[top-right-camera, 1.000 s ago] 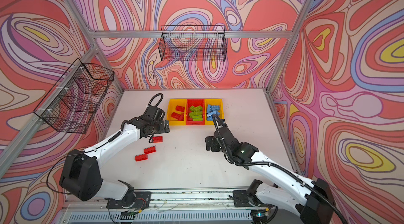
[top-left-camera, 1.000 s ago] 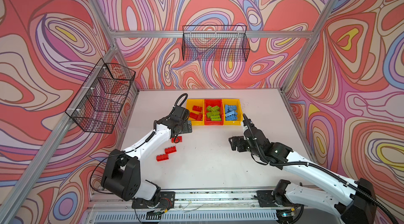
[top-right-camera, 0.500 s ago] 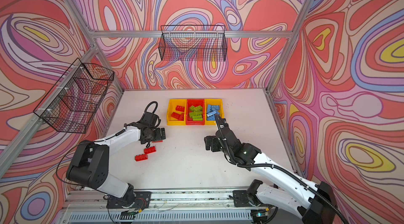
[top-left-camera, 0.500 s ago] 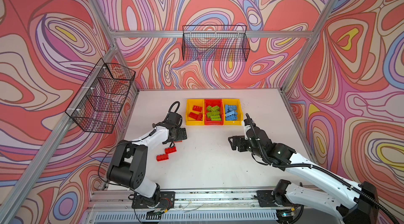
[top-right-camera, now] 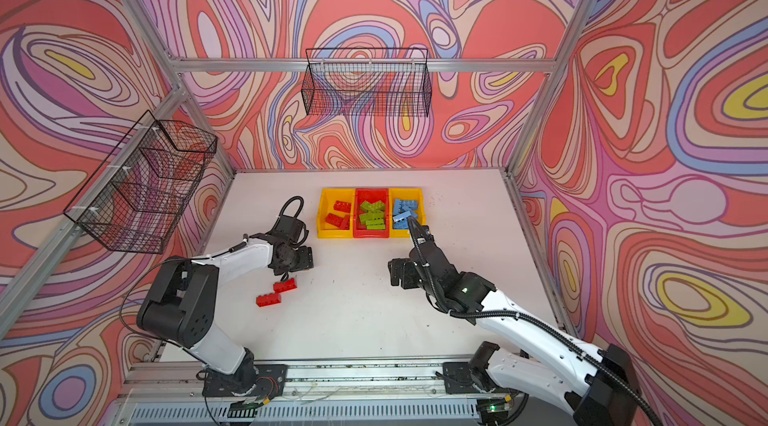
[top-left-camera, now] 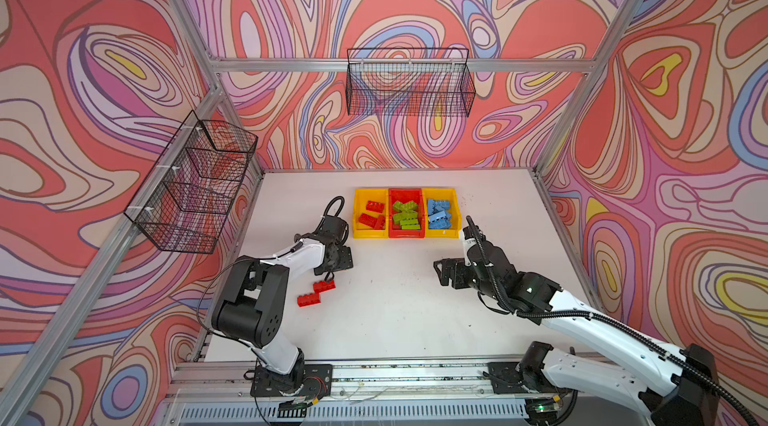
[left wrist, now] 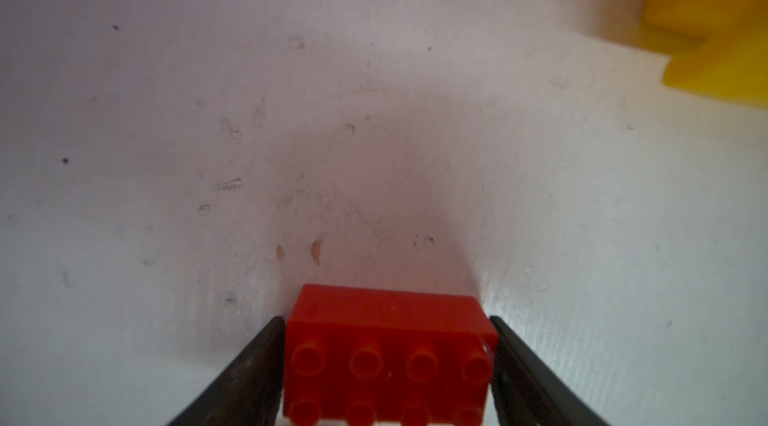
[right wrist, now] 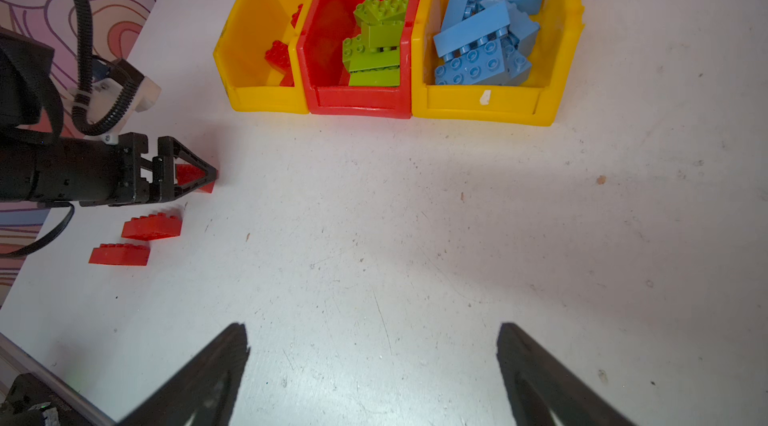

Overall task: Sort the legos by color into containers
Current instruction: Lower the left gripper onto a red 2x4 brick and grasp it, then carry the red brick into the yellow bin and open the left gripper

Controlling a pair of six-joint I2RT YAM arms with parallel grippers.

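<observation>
My left gripper [left wrist: 386,320] has its two fingers pressed against the ends of a red lego [left wrist: 390,353] that rests on the white table. From the right wrist view the same gripper [right wrist: 195,178] and lego [right wrist: 189,174] lie low at the table's left. In both top views the wrist hides that lego. Two more red legos [top-left-camera: 324,286] [top-left-camera: 308,299] lie loose beside it. The containers stand at the back: a yellow bin [top-left-camera: 357,211] with red legos, a red bin [top-left-camera: 406,233] with green ones, a yellow bin [top-left-camera: 457,211] with blue ones. My right gripper [right wrist: 372,332] hangs open over bare table.
Black wire baskets hang on the left wall [top-left-camera: 195,187] and the back wall [top-left-camera: 409,83]. Aluminium frame posts edge the table. The right gripper [top-left-camera: 442,272] sits in front of the blue-filled bin, well apart from the left arm.
The left gripper dropped onto the nearest loose red lego and closed its jaws onto it. The right arm has hardly moved.
</observation>
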